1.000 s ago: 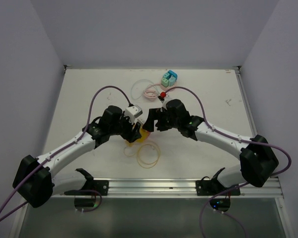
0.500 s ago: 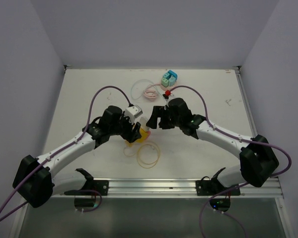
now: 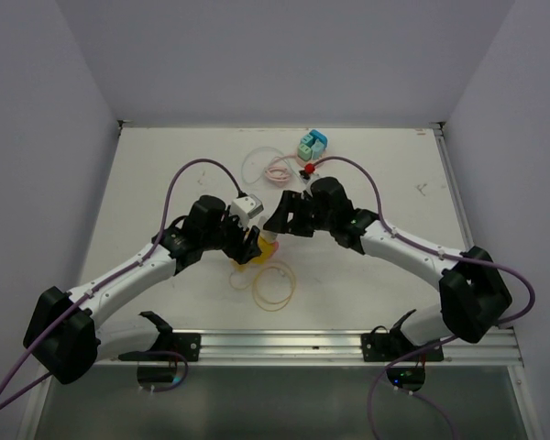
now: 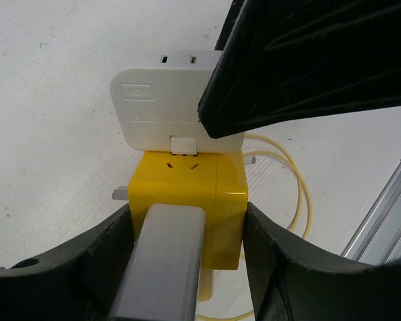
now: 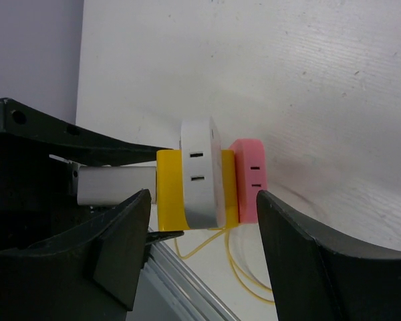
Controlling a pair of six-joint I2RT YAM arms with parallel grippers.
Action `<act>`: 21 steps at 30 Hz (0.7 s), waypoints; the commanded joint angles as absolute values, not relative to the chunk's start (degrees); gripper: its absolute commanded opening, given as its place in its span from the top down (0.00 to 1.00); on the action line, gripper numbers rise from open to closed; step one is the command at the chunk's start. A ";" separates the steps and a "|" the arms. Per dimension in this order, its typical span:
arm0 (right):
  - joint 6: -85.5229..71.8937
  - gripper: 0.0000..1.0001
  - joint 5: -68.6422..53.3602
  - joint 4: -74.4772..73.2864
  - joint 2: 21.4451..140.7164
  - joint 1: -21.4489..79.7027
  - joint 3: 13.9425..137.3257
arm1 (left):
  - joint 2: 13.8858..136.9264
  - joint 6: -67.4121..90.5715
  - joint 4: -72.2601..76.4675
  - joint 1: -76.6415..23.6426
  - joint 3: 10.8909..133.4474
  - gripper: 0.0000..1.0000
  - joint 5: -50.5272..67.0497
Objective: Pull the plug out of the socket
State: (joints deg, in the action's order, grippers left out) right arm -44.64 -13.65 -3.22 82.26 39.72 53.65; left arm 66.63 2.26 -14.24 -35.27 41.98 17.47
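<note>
A yellow socket cube (image 4: 187,190) is held off the table, and my left gripper (image 4: 187,231) is shut on its two sides. A white plug block (image 4: 162,107) is seated in the cube's far face. The right wrist view shows the white plug (image 5: 200,175) facing the camera, with a pink block (image 5: 248,179) on the side of the yellow socket (image 5: 167,190). A grey bar (image 5: 117,185) sticks out of the opposite side. My right gripper (image 5: 204,231) is open, its jaws straddling this stack without touching it. In the top view both grippers meet at the socket (image 3: 257,255) in mid-table.
The socket's yellow cord (image 3: 273,282) lies coiled just in front of the grippers. A teal block (image 3: 313,143) and a loose white and pink cable (image 3: 270,167) lie at the back. A metal rail (image 3: 284,344) runs along the near edge.
My right gripper has barely moved, and its jaws have narrowed. The left gripper and the socket have stayed still.
</note>
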 commanded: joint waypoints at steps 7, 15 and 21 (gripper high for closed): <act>-47.64 0.42 -16.61 -0.26 86.48 39.64 58.27 | 64.78 1.49 -7.03 -35.24 42.72 0.92 19.34; -49.83 0.58 -14.68 -1.14 87.63 39.64 58.45 | 63.37 1.23 -6.94 -35.16 42.19 0.92 17.67; -51.24 0.66 -14.06 -2.54 86.75 39.20 57.92 | 61.79 1.23 -5.89 -35.24 41.57 0.95 16.70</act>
